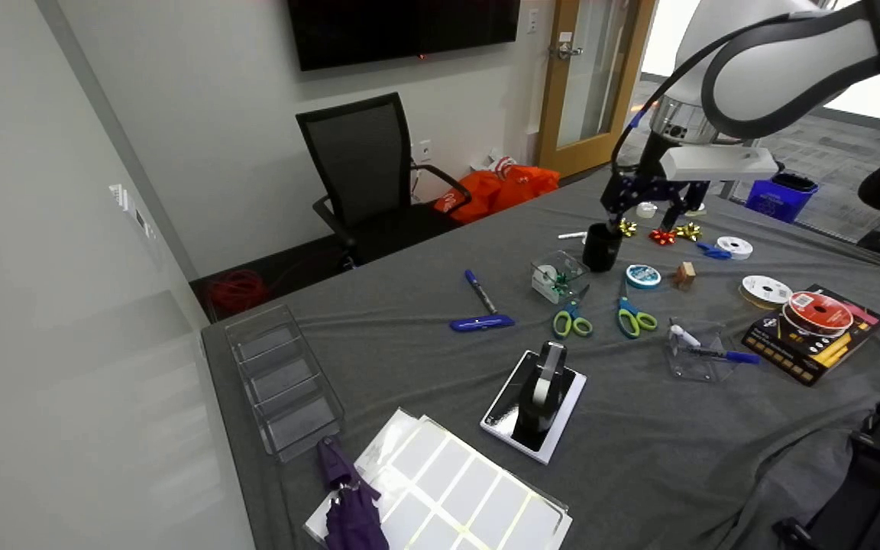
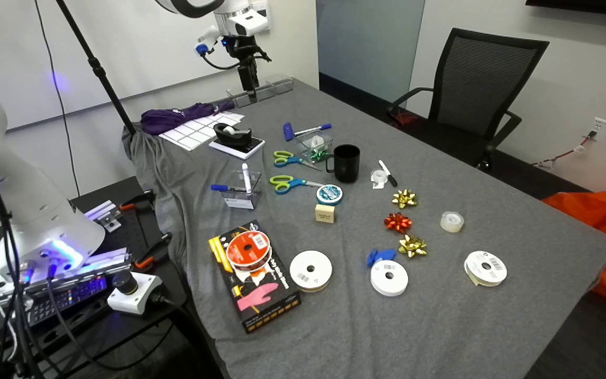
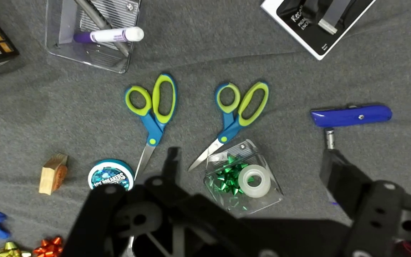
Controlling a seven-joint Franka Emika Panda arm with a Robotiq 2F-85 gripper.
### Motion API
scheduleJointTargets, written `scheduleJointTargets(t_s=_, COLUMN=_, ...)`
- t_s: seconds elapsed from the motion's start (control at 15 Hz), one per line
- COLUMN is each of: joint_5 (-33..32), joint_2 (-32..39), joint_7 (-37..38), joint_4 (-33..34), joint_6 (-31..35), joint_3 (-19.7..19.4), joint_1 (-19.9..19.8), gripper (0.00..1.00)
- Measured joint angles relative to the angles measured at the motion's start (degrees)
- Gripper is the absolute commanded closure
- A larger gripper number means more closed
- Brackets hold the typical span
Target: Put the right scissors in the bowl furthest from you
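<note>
Grey cloth (image 2: pixel 440 342) is bearing green-handled scissors (image 3: pixel 154 134) and their twin (image 3: pixel 230 131), the intended pair being unclear, while the gripper (image 3: pixel 251 155) is hovering above, fingers (image 3: pixel 339 178) parted, grasping nothing, seemingly at the approach step, its next move calling for lowering onto one pair.

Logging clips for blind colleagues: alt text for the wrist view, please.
Two pairs of scissors with green-and-blue handles lie side by side on gray cloth. Lower in the picture, an open gripper frames a clear box holding a green bow and tape roll; a blue box cutter lies at right.
</note>
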Motion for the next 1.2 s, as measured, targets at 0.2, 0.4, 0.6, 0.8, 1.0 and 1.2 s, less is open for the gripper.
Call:
scheduleJointTargets(t_s=0.2, joint_5=0.00, joint_2=2.67, joint_7=-1.00, joint_4=0.42, joint_6=-0.14, joint_3=-1.57, joint_1=0.19, gripper=0.00)
scheduleJointTargets(t_s=0.4, joint_5=0.10, joint_2=7.47, joint_7=-2.65, joint_4=2.26, joint_6=-0.38, joint_3=-3.47, joint_1=0.19, gripper=0.00)
scheduleJointTargets(t_s=0.6, joint_5=1.22, joint_2=12.63, joint_7=-5.35, joint_4=4.96, joint_6=-1.52, joint_3=-4.94, joint_1=0.15, gripper=0.00)
scheduleJointTargets(t_s=0.8, joint_5=1.97, joint_2=17.31, joint_7=-7.21, joint_4=7.56, joint_6=-1.63, joint_3=-6.08, joint_1=0.10, gripper=0.00)
scheduleJointTargets(t_s=1.0, joint_5=2.01, joint_2=21.17, joint_7=-8.55, joint_4=9.81, joint_6=-1.38, joint_3=-7.17, joint_1=0.06, gripper=0.00)
scheduleJointTargets(t_s=1.2, joint_5=2.01, joint_2=24.80, joint_7=-9.05, joint_4=12.35, joint_6=-1.18, joint_3=-8.31, joint_1=-0.02, gripper=0.00)
